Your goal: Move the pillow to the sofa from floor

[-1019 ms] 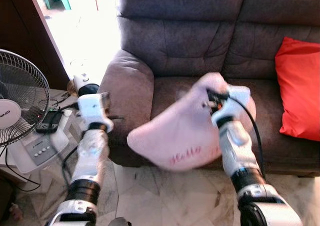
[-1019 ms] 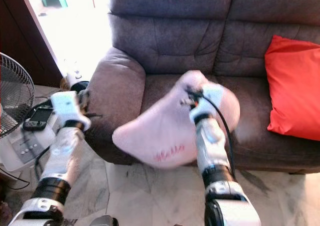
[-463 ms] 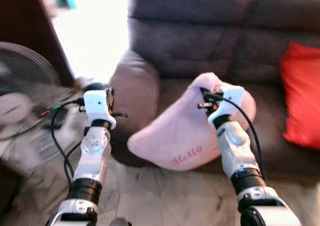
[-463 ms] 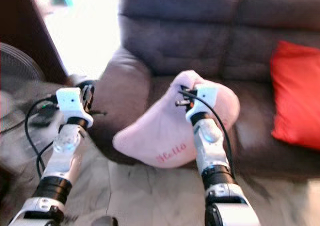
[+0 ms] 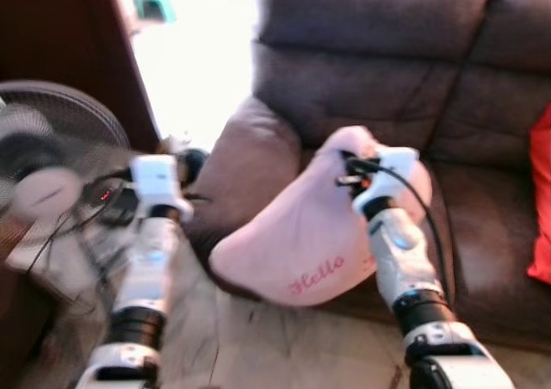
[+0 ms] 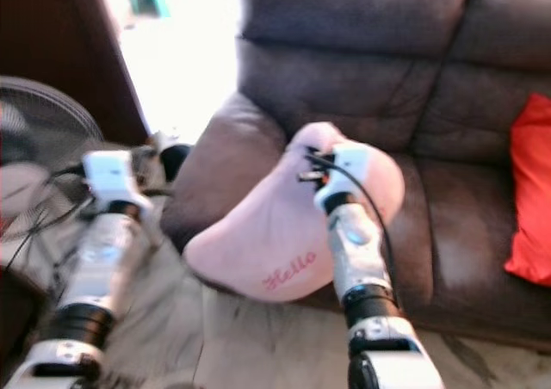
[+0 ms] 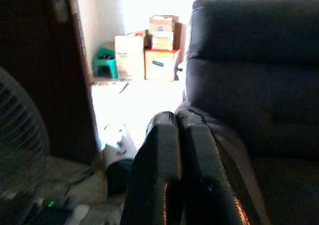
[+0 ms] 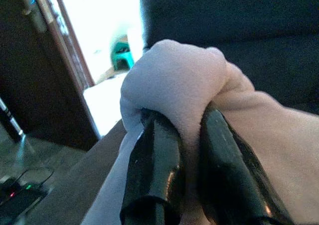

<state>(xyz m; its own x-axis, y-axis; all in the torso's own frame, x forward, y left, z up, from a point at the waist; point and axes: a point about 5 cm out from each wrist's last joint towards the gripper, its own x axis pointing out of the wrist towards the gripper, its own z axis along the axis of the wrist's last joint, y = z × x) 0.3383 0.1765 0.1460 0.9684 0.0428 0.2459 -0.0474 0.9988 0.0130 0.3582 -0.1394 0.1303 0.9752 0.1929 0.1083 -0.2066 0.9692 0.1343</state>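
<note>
Since the earlier frames the camera has swung, so the sofa [image 5: 379, 105] sits further right and the red cushion [image 5: 542, 208] is cut by the frame edge; the right gripper [image 8: 192, 135] keeps its hold on the pink pillow [image 5: 301, 243]. Left eye view: pillow hangs off the floor, before the seat front beside the armrest [image 5: 250, 165], with "Hello" lettering low on its face; the left gripper [image 7: 178, 123] is raised near the armrest, with a standing fan [image 5: 52, 157] at far left (blurred). Right eye view: same arrangement. Left wrist view: both black fingers pressed together with nothing between them, pointing toward the armrest. Right wrist view: two fingers [image 8: 154, 160] pinching a bunched corner of the pillow.
</note>
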